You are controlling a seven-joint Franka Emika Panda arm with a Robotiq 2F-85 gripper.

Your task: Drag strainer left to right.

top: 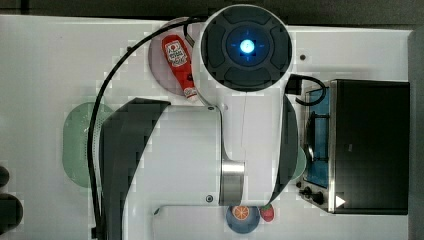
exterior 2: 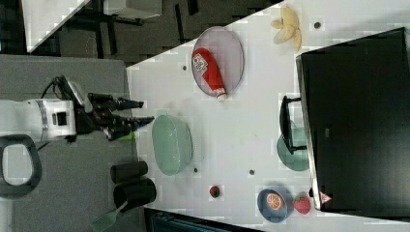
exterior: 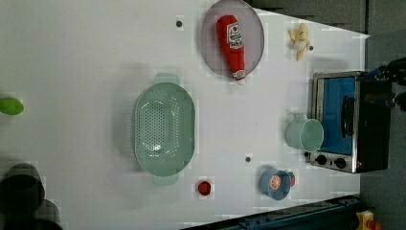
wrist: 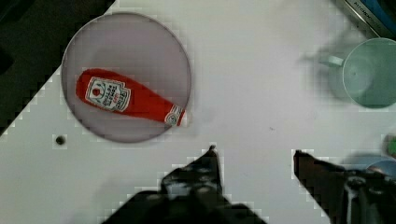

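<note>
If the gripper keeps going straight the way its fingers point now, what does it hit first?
Probably the strainer. In the right view the open gripper is apart from it and points toward its near rim. Depth is unclear: it may instead meet bare table just beside that rim.

arm (top: 200, 135): white/grey, covers mid counter (top: 45, 60)
strainer (top: 77, 145): mint, top view's left, partly under arm
ketchup bottle (top: 179, 62): on grey plate (top: 159, 70)
toaster oven (top: 367, 145): top view's right
</note>
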